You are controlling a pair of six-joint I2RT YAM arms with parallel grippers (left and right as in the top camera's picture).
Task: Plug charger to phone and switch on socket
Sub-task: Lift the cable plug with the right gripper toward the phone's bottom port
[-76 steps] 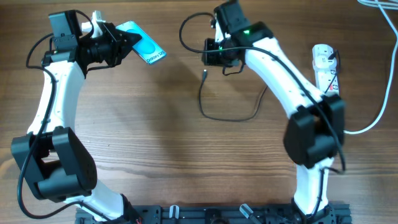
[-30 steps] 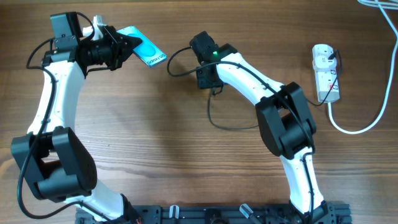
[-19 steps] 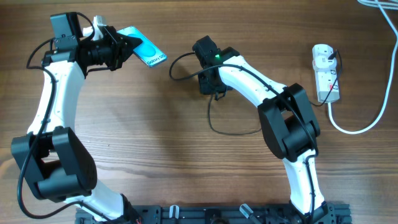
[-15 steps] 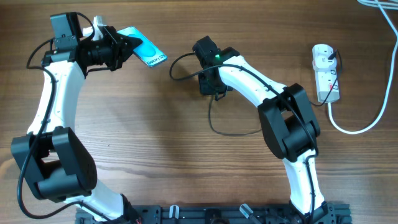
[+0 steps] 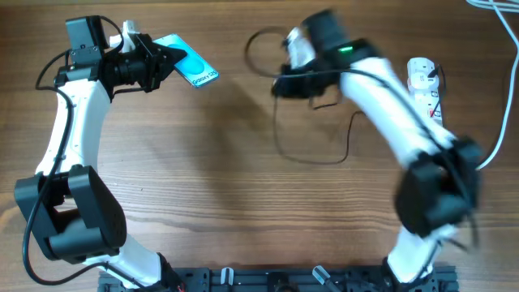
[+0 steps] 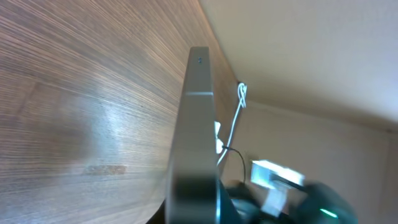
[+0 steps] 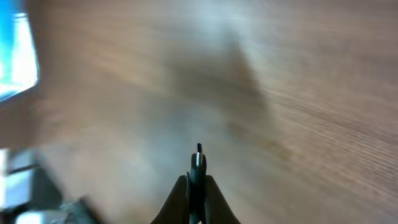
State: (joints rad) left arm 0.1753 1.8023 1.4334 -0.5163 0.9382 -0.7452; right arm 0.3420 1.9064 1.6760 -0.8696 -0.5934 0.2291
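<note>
My left gripper point(image 5: 166, 61) is shut on the phone point(image 5: 193, 66) and holds it off the table at the back left, its teal screen up. In the left wrist view the phone point(image 6: 196, 118) shows edge-on. My right gripper point(image 5: 285, 83), blurred by motion, is shut on the charger's small black connector point(image 7: 198, 159), which sticks out past the fingertips point(image 7: 197, 184). The phone's blue screen point(image 7: 15, 57) shows at the far left of the right wrist view. The black charger cable point(image 5: 312, 159) loops on the table under the right arm. The white socket point(image 5: 418, 71) lies at the right, partly hidden by the arm.
A thick white cord point(image 5: 493, 11) runs off the back right corner. The blurred right arm point(image 6: 323, 204) with its green light shows in the left wrist view past the phone. Bare wooden table point(image 5: 211, 186) lies between the arms.
My right gripper has closed on the connector. The left arm and phone have not moved.
</note>
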